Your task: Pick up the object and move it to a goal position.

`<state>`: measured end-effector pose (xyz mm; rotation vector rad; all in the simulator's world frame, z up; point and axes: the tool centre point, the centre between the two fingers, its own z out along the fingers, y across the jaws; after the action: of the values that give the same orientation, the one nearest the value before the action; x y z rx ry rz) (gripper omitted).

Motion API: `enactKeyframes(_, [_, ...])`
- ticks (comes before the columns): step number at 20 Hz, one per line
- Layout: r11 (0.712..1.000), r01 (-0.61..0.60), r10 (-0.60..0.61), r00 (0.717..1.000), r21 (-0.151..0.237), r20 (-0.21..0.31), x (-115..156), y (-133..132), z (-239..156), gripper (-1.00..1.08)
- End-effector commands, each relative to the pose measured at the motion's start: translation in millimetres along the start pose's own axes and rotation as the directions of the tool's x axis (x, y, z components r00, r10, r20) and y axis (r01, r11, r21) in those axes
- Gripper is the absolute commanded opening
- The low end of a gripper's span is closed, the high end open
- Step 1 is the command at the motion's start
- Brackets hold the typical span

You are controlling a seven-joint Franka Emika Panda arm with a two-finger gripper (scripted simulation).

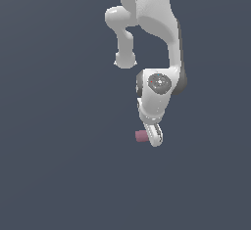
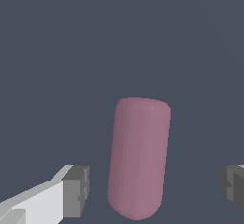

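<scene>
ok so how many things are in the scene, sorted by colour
dusty-pink: 1, the pink block lying between the open fingers
white: 1, the robot arm with its gripper
dark grey: 2, the finger pads at the fingertips
total: 4

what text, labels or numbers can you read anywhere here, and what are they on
None: no readable text, label, brand, number or sign in either view.
The pink block is plain and unmarked.
The gripper and its grey pads carry no lettering.
The white arm shows no logo; the round joint cap has only a dark blurred pattern, nothing legible.
The dark floor is blank.
</scene>
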<state>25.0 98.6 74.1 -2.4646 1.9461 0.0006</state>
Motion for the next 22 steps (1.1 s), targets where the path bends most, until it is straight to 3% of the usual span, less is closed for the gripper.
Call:
enactKeyframes(1, [0.999,-0.038,0.038,0.999,0.0,0.0,-3,-1,3,1.0])
enactKeyframes(15, [0.996,-0.093,0.093,0.996,-0.001,-0.001,-9,-1,12,1.0])
enactKeyframes(22, [0.995,-0.097,0.097,0.995,-0.001,-0.001,-9,0,44,1.0])
